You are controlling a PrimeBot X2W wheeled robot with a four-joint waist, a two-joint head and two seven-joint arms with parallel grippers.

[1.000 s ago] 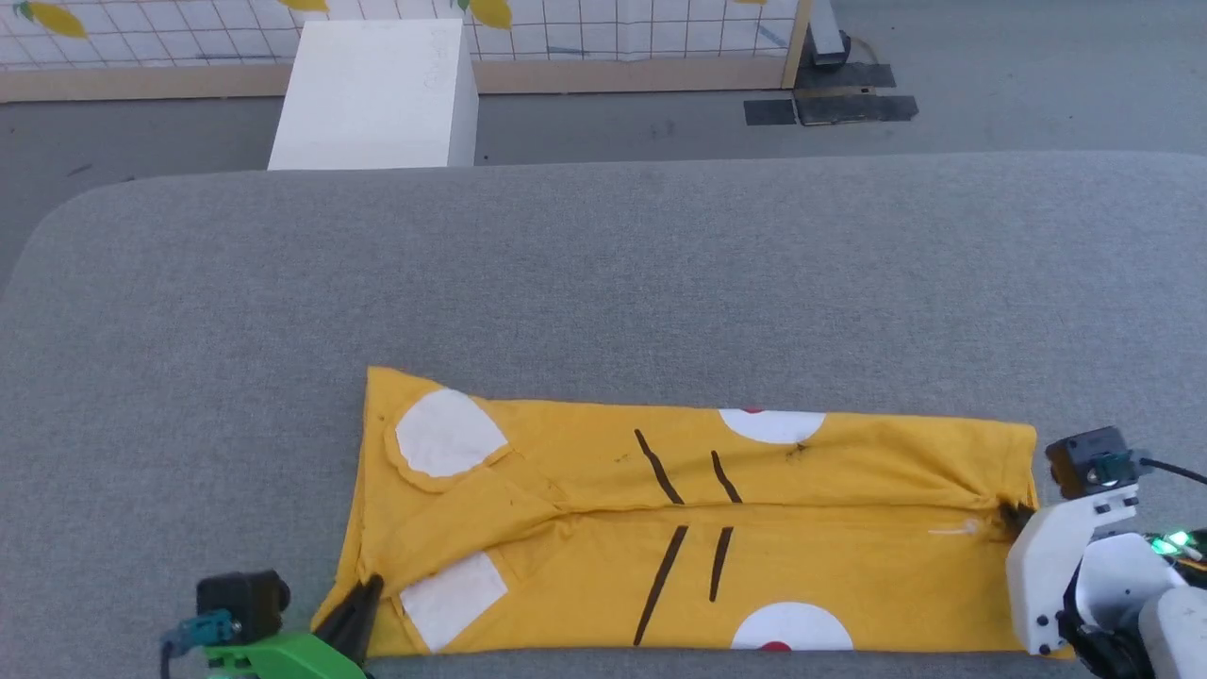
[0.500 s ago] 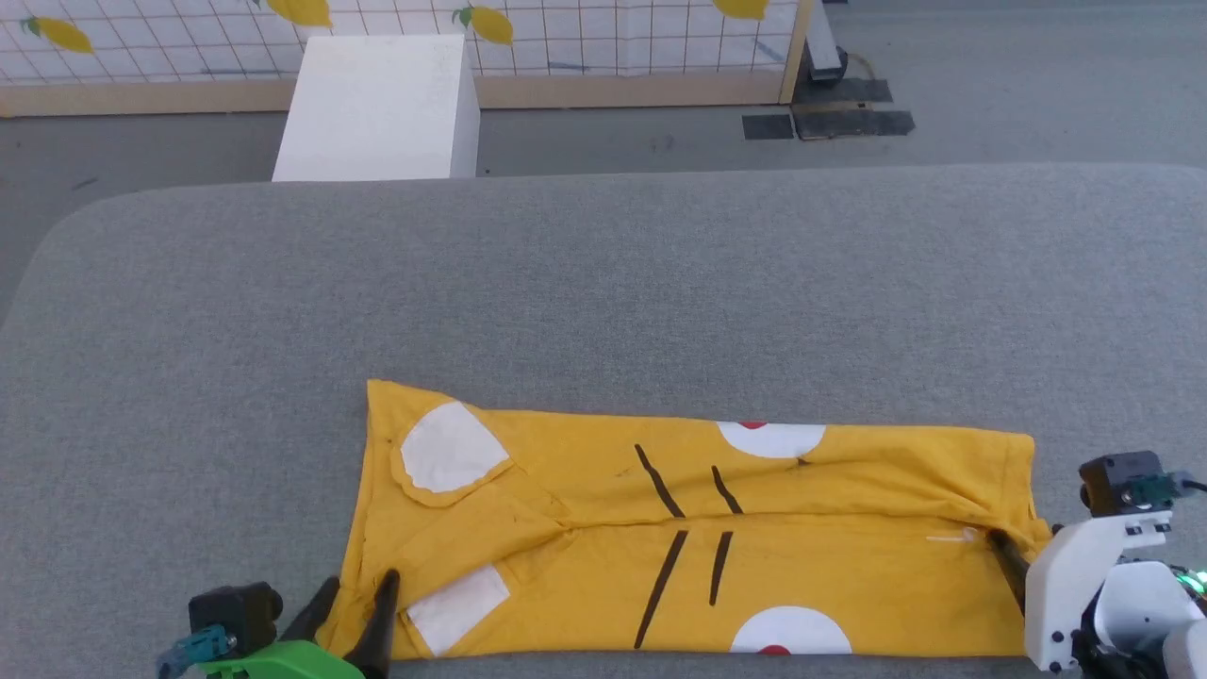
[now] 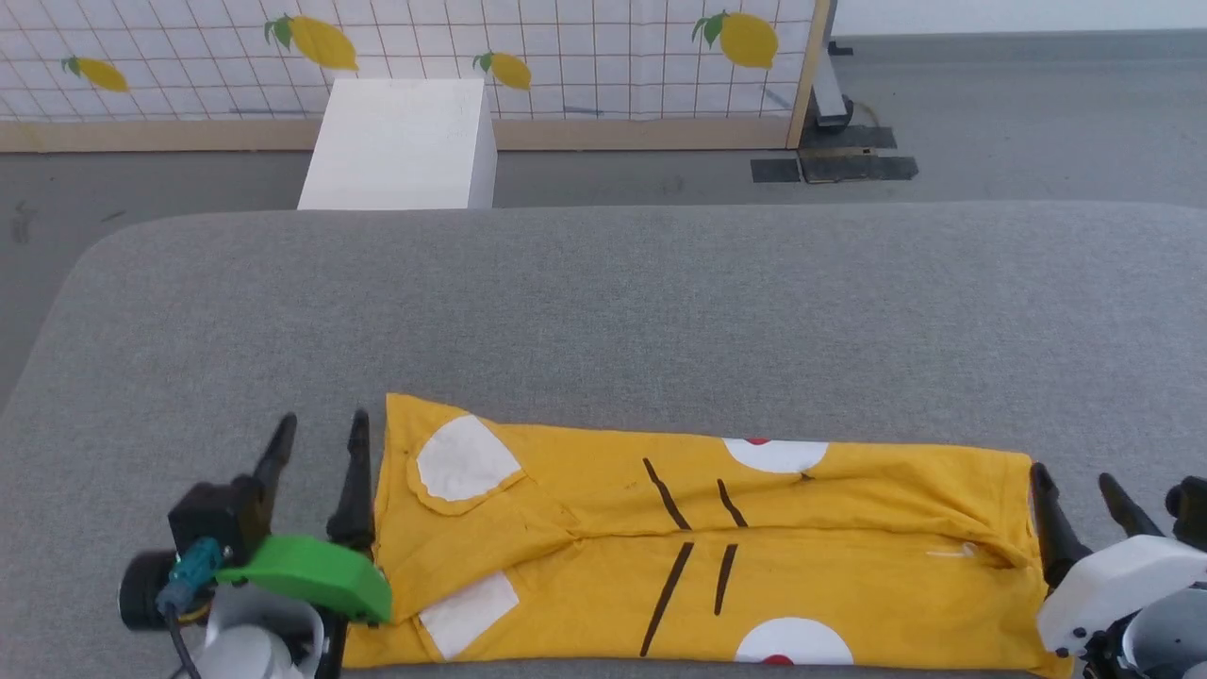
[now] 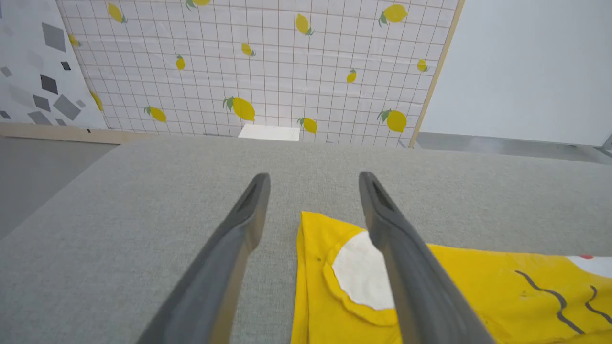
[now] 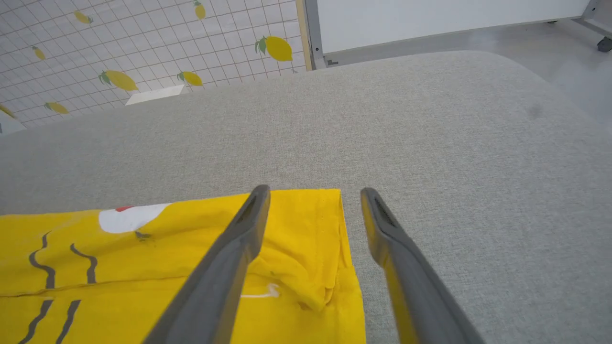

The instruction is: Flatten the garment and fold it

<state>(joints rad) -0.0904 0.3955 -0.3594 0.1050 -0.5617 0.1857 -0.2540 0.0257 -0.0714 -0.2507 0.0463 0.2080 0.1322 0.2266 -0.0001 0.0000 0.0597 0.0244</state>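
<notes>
Yellow garment [image 3: 707,556] lies folded lengthwise, print up, at the near edge of the grey table [image 3: 603,302]; left tool [image 3: 322,418] and right tool [image 3: 1071,474] stand wide open and empty at its short ends; risk: a grab catching only the rumpled top layer would drag the fold askew.

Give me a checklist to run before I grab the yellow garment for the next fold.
1. Left claw open and empty, at the garment's left end: ok.
2. Right claw open and empty, at the right end: ok.
3. Garment lies as one long strip on the grey cushion: ok.
4. Cloth flat: not ok, wrinkles bunch near the right end.
5. Near left corner in sight: cannot tell, the green wrist cover hides it.
</notes>
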